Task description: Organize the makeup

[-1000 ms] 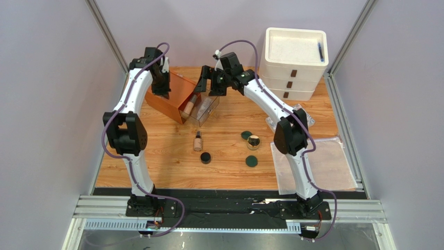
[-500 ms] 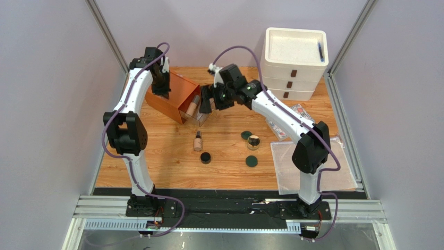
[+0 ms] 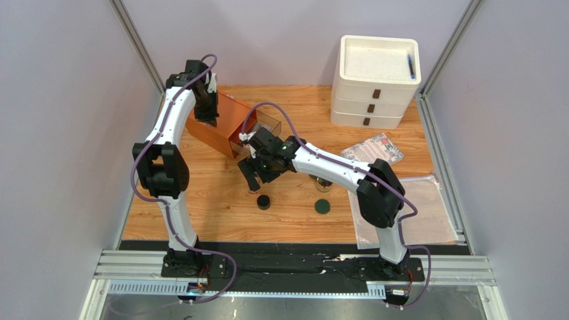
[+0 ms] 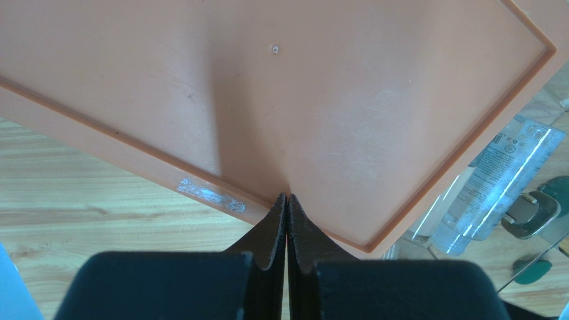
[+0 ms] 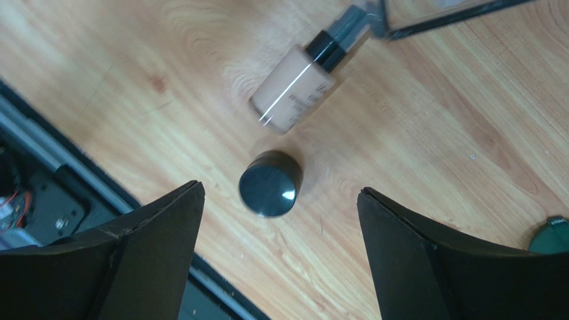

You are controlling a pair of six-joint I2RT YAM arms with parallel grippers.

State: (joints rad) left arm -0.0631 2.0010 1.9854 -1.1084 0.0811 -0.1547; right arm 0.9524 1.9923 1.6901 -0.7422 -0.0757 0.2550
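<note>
The right gripper [image 5: 280, 195] hangs with its jaws spread wide, gripping nothing. The black round pot [image 5: 269, 183] stands between its fingertips, untouched. Just beyond the pot, the beige foundation bottle [image 5: 294, 90] lies on its side. The left gripper [image 4: 287, 200] is pressed fully closed, its tips against the orange box [image 4: 267, 80].

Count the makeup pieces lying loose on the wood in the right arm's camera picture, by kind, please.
Foundation bottle: 1
Black round pot: 1
Dark green disc: 1
Total: 3
</note>
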